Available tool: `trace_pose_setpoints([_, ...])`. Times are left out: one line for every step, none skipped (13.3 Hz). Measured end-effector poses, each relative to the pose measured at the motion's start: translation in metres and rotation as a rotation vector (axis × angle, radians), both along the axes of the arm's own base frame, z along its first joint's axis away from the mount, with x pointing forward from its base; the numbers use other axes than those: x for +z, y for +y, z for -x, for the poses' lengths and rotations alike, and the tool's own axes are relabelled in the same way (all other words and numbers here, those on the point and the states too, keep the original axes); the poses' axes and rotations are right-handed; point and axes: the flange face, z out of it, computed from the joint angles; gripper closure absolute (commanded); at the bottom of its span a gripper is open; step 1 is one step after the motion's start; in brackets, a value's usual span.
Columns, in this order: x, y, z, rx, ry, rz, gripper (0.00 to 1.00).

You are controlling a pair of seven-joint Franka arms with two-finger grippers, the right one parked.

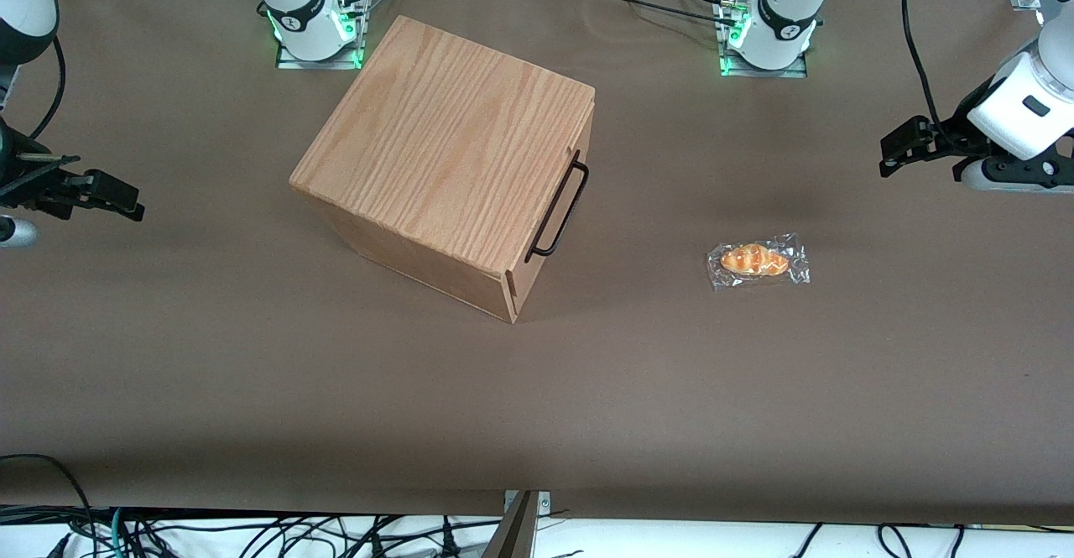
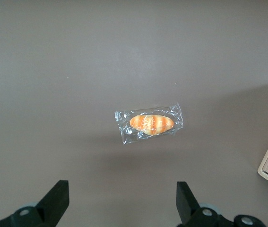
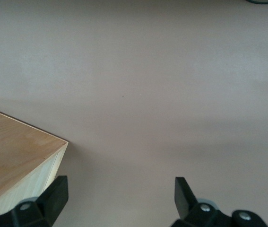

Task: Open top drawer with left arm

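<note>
1. Nearest the front camera, the brown matte table (image 1: 252, 390) lies bare along its near edge.
2. Farther in stands the large oak-grain wooden box (image 1: 445, 143), set at an angle near the table's middle.
3. The top drawer (image 1: 560, 205), a shallow pale wood drawer with a thin black U-shaped wire handle (image 1: 560, 207), sits shut and flush in the box, facing the working arm's end.
4. A small plastic-wrapped orange bread roll (image 1: 758, 261) lies on the table in front of the drawer, well apart from it.
5. The glossy white left arm (image 1: 1019, 105) hangs at its own end of the table.
6. Its black two-finger gripper (image 2: 123, 203) hovers above the table with fingers spread wide, gripping nothing, well apart from the handle.
</note>
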Motion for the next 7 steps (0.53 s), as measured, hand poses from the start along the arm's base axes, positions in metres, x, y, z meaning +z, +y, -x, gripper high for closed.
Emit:
trace_pose_setpoints([0.0000, 0.0004, 0.0000, 0.001, 0.000, 0.000, 0.00])
trace_pose_setpoints([0.0000, 0.0005, 0.0000, 0.001, 0.000, 0.000, 0.00])
trace_pose_setpoints([0.0000, 0.0005, 0.0000, 0.001, 0.000, 0.000, 0.00])
trace_pose_setpoints([0.0000, 0.0005, 0.0000, 0.001, 0.000, 0.000, 0.00])
trace_pose_setpoints([-0.0001, 0.0004, 0.0000, 0.001, 0.001, 0.000, 0.00])
trace_pose_setpoints([-0.0002, 0.0001, 0.0001, 0.000, 0.001, 0.000, 0.00])
trace_pose_setpoints([-0.0008, -0.0005, 0.0007, -0.001, 0.007, 0.000, 0.00])
